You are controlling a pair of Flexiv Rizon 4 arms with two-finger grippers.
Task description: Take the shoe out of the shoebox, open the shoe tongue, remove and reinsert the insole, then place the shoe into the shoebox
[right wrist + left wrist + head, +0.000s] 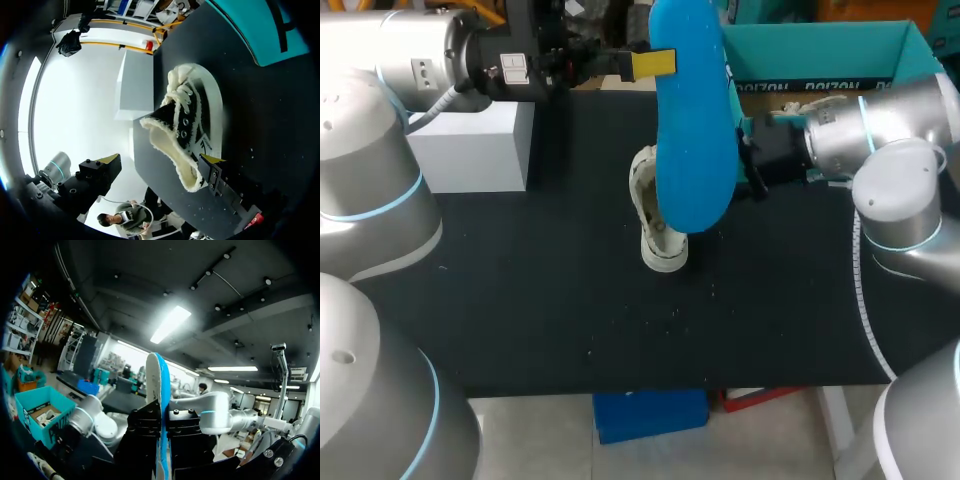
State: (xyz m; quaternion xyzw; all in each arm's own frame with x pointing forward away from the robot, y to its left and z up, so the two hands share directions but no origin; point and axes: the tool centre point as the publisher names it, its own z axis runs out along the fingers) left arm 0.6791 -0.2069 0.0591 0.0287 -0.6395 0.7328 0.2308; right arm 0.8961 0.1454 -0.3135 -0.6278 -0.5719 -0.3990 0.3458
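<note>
A blue insole hangs upright high over the table, and my left gripper is shut on its upper edge. In the left wrist view the insole shows edge-on, pinched between the black fingers. Below it, a cream and black shoe lies on the black table. My right gripper is open at the shoe's heel end. One of its fingers is close beside the heel and the other stands well apart. In the head view the insole hides most of it. The teal shoebox stands open at the back right.
A white box stands at the back left of the table, under my left arm. The shoebox holds brown paper or card. The table's front edge runs near the blue object on the floor.
</note>
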